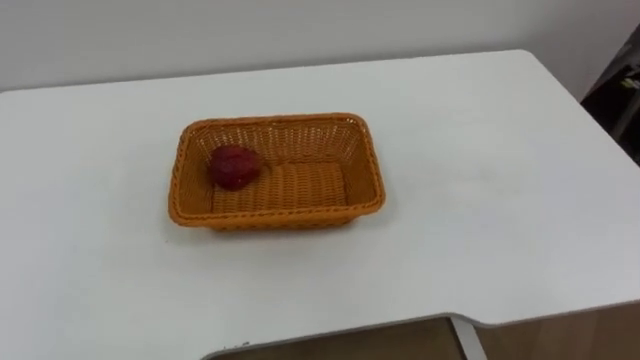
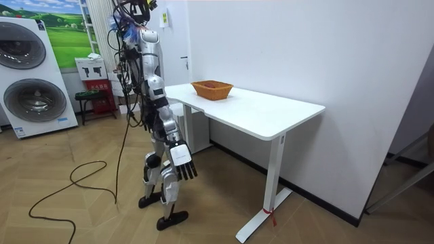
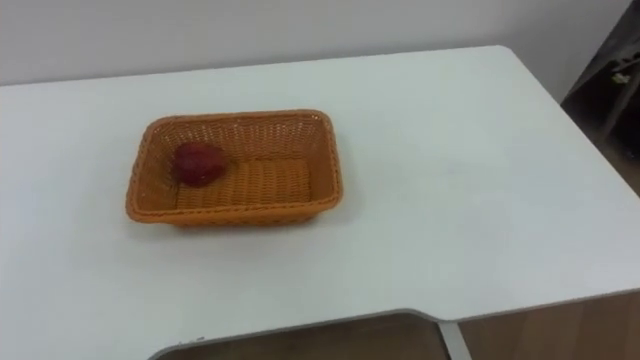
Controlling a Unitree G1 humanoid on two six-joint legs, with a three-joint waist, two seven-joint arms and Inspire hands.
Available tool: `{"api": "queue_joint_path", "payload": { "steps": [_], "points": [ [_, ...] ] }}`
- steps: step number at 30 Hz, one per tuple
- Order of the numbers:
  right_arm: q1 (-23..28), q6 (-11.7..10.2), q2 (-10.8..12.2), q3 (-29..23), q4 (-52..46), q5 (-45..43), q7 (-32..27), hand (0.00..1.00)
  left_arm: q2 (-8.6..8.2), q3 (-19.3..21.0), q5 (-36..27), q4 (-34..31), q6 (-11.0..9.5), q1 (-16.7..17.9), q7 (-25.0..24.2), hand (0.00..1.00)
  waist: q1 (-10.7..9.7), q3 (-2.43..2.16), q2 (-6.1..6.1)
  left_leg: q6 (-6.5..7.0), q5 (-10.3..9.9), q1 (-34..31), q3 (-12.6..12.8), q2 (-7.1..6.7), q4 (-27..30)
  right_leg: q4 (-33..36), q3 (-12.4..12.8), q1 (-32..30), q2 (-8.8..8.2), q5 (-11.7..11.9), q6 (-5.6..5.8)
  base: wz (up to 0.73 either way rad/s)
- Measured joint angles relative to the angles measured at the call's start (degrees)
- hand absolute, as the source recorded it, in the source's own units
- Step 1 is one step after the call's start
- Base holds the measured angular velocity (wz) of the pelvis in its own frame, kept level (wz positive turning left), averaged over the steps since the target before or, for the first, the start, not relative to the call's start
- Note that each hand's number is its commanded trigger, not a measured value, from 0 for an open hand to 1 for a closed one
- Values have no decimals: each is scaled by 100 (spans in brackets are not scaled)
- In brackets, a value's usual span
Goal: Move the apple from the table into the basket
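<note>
A dark red apple (image 1: 234, 166) lies inside an orange wicker basket (image 1: 365, 160), against its left end. The same apple (image 3: 199, 163) rests low in the basket (image 3: 325, 155) in the right eye view. The basket (image 2: 212, 89) stands on the white table (image 2: 271, 112), toward the end where I stand. My right hand (image 2: 182, 161) hangs by my thigh below the tabletop, fingers straight and holding nothing, well away from the basket.
The white table (image 1: 480, 200) has a curved cut-out in its near edge, and a wall runs behind it. Washing machines (image 2: 30, 68), a small stool (image 2: 91, 102) and a wooden floor lie behind me at the room view's left.
</note>
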Motion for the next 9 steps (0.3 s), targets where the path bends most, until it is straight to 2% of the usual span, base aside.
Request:
{"api": "queue_joint_path", "payload": {
  "steps": [4, 9],
  "points": [
    [-86, -4, -16, 287, -1, -147, 260, 0, -44, -142, -1, 61, 16, -50, -4, 0, 30, 2, -9, 0, 0, 17, -10, 1, 6, -55, -98, 86, -18, 0, 0, 11],
    [-131, -23, -45, 352, 4, -194, 521, 0, -95, -215, -1, 178, 101, -104, -5, 0, 58, 7, -24, 0, 0, 11, -23, 1, 2, -57, -133, 94, -25, 0, 0, 4]
  ]
}}
